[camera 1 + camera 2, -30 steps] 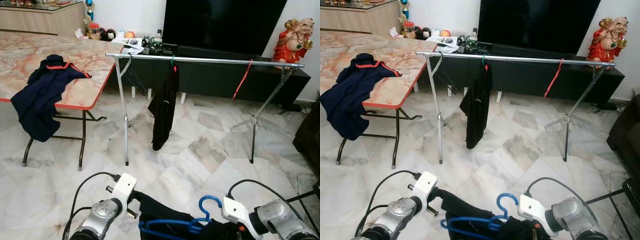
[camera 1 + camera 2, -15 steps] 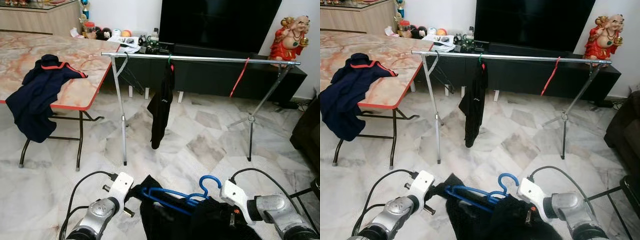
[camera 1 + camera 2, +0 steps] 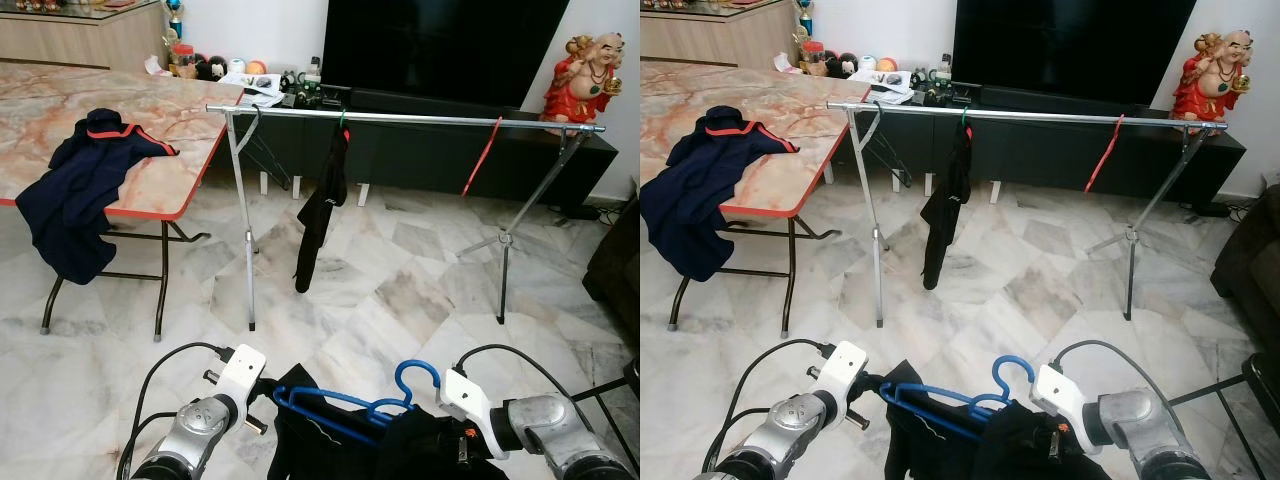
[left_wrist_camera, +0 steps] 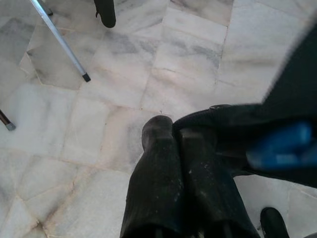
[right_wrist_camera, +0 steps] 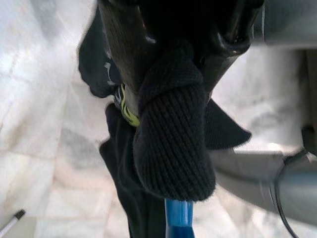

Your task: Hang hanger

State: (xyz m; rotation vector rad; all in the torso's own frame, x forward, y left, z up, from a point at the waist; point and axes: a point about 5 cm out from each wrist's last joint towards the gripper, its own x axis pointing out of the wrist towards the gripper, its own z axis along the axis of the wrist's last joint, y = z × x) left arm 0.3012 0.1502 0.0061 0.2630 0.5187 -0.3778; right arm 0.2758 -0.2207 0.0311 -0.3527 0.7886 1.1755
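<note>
A blue hanger [image 3: 398,384] carrying a black garment [image 3: 312,448] hangs low between my two arms, hook up. My left gripper [image 3: 266,394] is shut on one edge of the garment; its fingers [image 4: 171,183] press together on the dark cloth beside the blue hanger [image 4: 281,151]. My right gripper [image 3: 432,438] is shut on a bunch of knitted black cloth [image 5: 173,139], with the blue hanger [image 5: 178,219] just past it. Across the floor ahead stands a silver clothes rail [image 3: 420,118].
On the rail hang a black garment [image 3: 320,215], an empty dark hanger [image 3: 264,150] at its left end and a red hanger [image 3: 482,155]. A marble table [image 3: 170,150] with a navy garment [image 3: 75,190] stands left. Behind are a TV [image 3: 440,45] and a statue [image 3: 580,75].
The blue hanger and its garment rose from their lowest position a second ago, then sank slightly. The view shifted a little. The black garment on the rail has swung.
</note>
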